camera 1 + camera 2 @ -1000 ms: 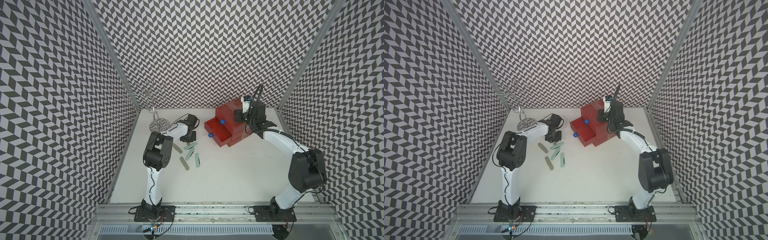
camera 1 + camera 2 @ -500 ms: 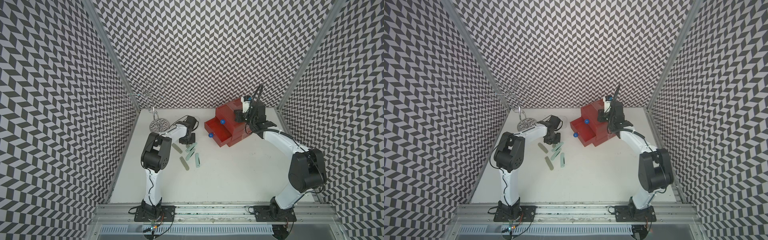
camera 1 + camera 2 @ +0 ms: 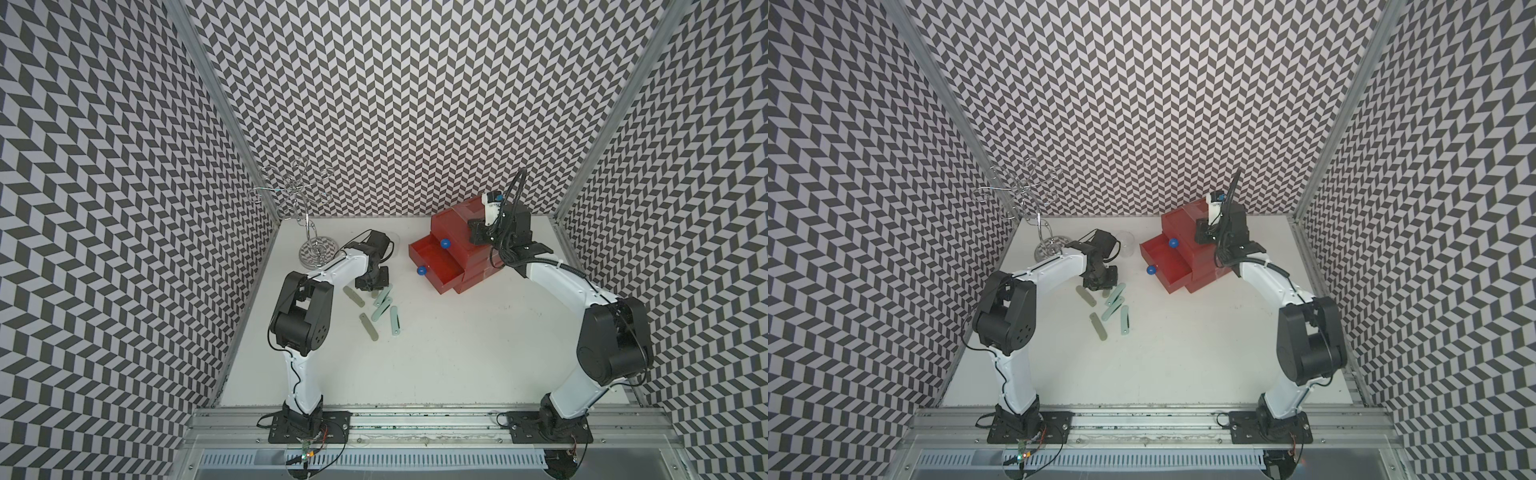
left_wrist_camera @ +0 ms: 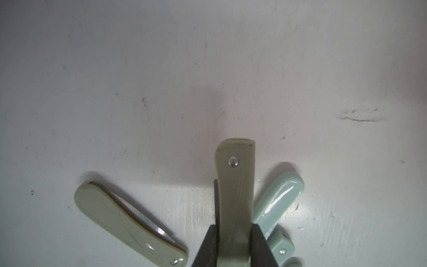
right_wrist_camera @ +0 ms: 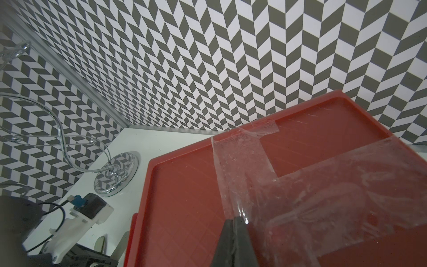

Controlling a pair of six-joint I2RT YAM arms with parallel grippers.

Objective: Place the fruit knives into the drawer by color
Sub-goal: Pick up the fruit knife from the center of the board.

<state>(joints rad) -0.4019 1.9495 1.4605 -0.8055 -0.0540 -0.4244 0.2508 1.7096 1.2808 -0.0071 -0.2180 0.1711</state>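
My left gripper (image 4: 233, 227) is shut on a grey-olive fruit knife (image 4: 235, 185), held on edge between both fingers, low over the table. Beside it lie another olive knife (image 4: 124, 217) and two mint knives (image 4: 277, 201) (image 4: 280, 247). In both top views the left gripper (image 3: 372, 286) (image 3: 1100, 284) stands over the far end of the knife cluster: two olive knives (image 3: 354, 296) (image 3: 369, 327) and three mint ones (image 3: 382, 297) (image 3: 381, 311) (image 3: 395, 321). The red drawer box (image 3: 453, 224) has one drawer pulled out and one shut, with blue knobs (image 3: 445, 243) (image 3: 421, 271). My right gripper (image 5: 233, 219) is shut and empty, pressed on the box's taped top (image 5: 300, 185).
A chrome wire stand (image 3: 318, 249) on a round base stands at the back left. A clear plastic cup (image 3: 1126, 243) sits between the left wrist and the drawers. Patterned walls close in the table on three sides; a metal rail (image 3: 415, 419) runs along the front.
My left wrist has shifted slightly toward the near side over the knife cluster, and its elbow has swung left. The right arm has not moved, but the farthest mint knife has turned.
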